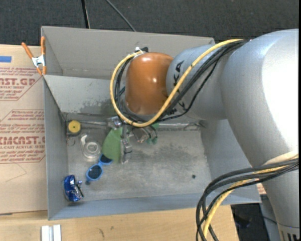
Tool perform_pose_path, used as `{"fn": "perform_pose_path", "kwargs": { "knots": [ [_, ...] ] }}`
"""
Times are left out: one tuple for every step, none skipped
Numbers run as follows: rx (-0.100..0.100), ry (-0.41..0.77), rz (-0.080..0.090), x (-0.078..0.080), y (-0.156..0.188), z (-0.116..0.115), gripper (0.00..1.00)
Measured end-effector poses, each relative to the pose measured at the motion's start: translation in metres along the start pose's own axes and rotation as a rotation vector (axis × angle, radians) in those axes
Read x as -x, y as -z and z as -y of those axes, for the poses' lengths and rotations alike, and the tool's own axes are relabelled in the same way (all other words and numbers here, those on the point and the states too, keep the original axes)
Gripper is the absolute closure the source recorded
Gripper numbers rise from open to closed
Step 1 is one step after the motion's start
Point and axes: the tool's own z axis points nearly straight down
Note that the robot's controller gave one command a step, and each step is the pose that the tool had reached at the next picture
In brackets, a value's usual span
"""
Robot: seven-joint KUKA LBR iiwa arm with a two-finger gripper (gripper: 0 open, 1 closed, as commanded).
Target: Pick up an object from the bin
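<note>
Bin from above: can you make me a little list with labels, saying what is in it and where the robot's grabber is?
bin: grey metal bin
gripper: gripper, low over the left half of the floor
nearest thing: green flat piece, right beside the gripper; whether it is held cannot be told
back left: yellow round piece
left middle: clear round cap
front of that: blue ring
front left corner: shiny blue thing

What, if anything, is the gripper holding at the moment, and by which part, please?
It cannot be told: the gripper sits right beside a green oval piece in the bin's left half, but no clear hold shows.
</note>
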Motion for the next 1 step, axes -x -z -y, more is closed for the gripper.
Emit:
{"fn": "perform_pose_path", "kwargs": {
  "knots": [
    [-0.003, 0.081, 0.008, 0.0021, 0.1488, -0.0009, 1.00]
  ]
}}
